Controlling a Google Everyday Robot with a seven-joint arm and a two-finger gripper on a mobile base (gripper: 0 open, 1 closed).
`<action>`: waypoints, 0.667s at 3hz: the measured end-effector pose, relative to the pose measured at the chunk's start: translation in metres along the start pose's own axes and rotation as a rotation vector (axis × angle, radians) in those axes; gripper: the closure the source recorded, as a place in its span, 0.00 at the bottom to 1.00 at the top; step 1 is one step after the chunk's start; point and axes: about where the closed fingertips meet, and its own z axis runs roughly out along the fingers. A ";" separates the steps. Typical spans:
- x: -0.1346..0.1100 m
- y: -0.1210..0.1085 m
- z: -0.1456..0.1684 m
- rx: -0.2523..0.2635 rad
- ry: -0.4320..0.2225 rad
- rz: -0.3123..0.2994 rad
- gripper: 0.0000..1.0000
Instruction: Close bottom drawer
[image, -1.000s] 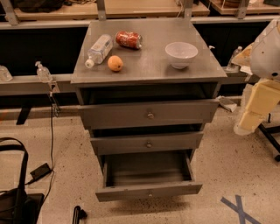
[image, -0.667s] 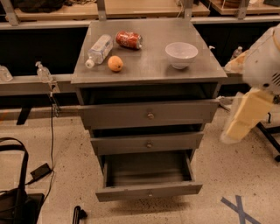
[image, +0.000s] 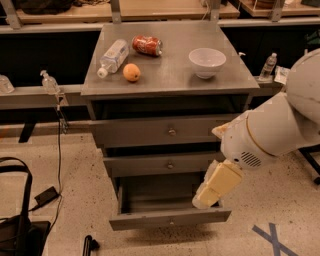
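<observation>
The gripper (image: 206, 196) hangs low, and it is spread wide. The bottom drawer (image: 150, 220) stands pulled out, its front just below and left of the gripper.

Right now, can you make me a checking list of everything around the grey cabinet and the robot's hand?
Surface: grey metal cabinet top, holding four things.
Job's things: bottom dark grey drawer with a small round knob, pulled out; nothing seen inside.
Clutter: clear plastic bottle lying down, red can on its side, round orange fruit, white bowl.
Grippers: cream gripper hangs over the open drawer's right side.
Cables: black cable runs down to the floor on the left.
Surroundings: black bag, blue tape cross on speckled floor.
</observation>
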 end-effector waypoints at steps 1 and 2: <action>0.002 0.000 0.004 -0.005 -0.007 0.006 0.00; 0.026 -0.007 0.059 -0.069 -0.101 0.082 0.00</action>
